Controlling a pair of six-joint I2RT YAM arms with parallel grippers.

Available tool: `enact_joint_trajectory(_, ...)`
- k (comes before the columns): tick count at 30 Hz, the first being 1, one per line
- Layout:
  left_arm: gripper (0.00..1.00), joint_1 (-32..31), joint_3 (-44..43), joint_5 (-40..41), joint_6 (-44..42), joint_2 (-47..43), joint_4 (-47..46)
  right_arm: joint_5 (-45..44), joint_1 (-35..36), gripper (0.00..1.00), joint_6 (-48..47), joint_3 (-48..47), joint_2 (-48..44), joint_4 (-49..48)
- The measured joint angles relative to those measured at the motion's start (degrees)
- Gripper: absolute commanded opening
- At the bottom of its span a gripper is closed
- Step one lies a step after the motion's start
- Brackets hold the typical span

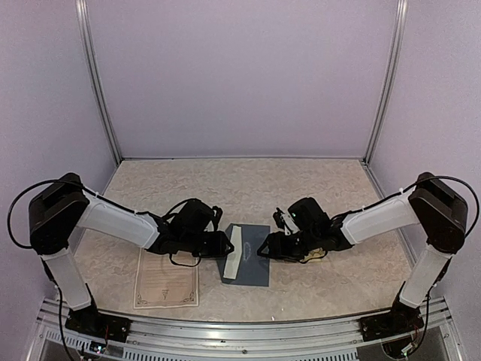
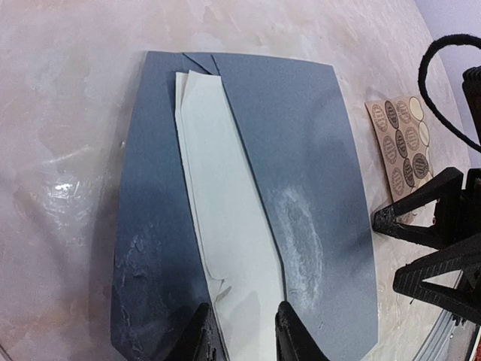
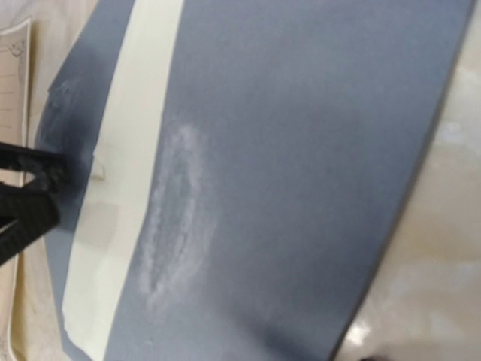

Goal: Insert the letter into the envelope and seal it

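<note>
Left jaws slightly apart astride flap (image 2: 225, 195); right jaws apart, empty. Risk: closing skids envelope (image 2: 301, 150) across desk (image 2: 68, 113), creasing flap.

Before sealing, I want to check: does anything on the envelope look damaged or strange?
Yes. The envelope has a whitish scuffed patch on its blue face, beside the cream strip; it looks rubbed.
</note>
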State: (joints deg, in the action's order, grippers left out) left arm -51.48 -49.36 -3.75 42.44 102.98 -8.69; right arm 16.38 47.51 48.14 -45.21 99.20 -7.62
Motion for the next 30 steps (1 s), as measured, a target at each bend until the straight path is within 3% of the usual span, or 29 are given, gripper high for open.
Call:
enact_joint_trajectory(8, 0.29, -0.02, 3.13, 0.72, 2.14, -1.25, 0.09, 0.31, 0.44, 0.63, 0.70, 0.70, -0.74, 0.33)
enact_joint_trajectory(17, 0.17, -0.55, 3.17, 0.04, 3.76, -0.94, -0.76, 0.76, 1.53, 0.61, 2.08, 0.74, -0.39, -0.42)
enact_joint_trajectory(30, 0.09, -1.01, 3.17, -0.81, 4.63, 0.68, -2.95, 0.79, 1.73, 0.60, 3.10, 0.92, 0.07, -1.73)
